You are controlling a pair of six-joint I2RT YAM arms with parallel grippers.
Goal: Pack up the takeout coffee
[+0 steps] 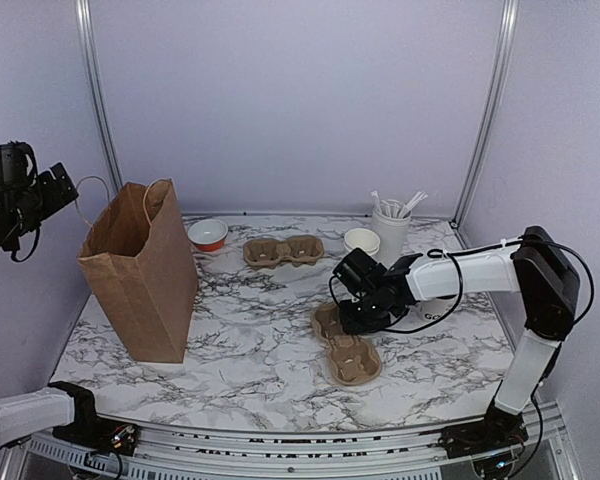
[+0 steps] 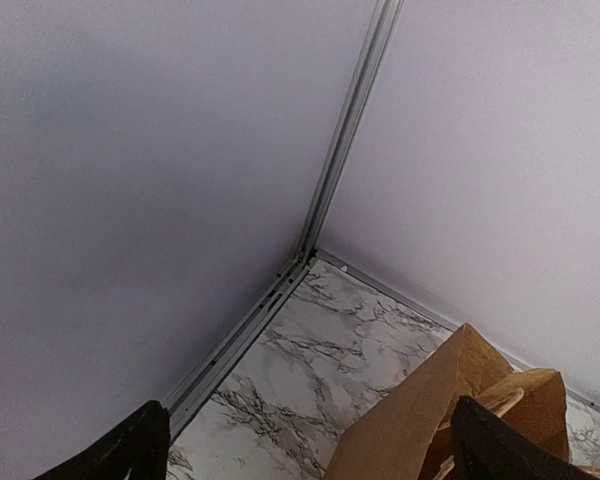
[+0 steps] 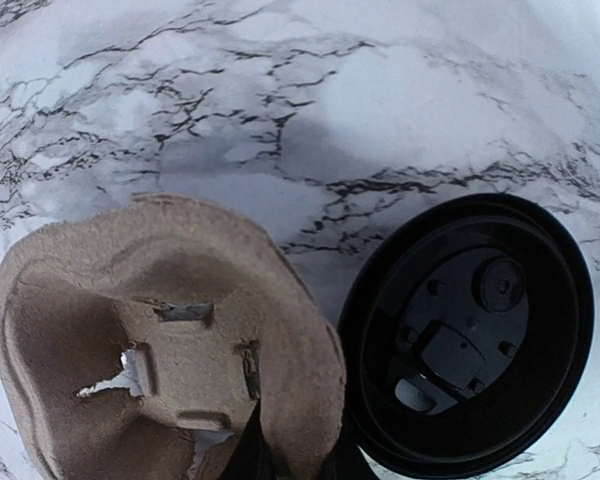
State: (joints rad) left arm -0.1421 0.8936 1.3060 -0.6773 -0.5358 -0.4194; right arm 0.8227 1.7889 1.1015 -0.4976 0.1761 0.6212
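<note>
Only in the right wrist view is the black lid (image 3: 470, 335) seen, lying inner side up on the marble table (image 3: 280, 120) just beside the pulp cup carrier (image 3: 110, 300), whose rim is pinched between the nearly closed fingers of the right gripper (image 3: 295, 458). From above, the lid is hidden under that outstretched, low-reaching arm, and the lettered white paper cup (image 1: 428, 312) is glimpsed behind its forearm. The left gripper (image 1: 58, 188) is held high beside the brown paper bag (image 1: 140, 270), its fingers (image 2: 130, 450) spread wide apart.

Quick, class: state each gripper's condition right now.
Left gripper: open, holding nothing.
Right gripper: closed on the rim of the brown cup carrier.
</note>
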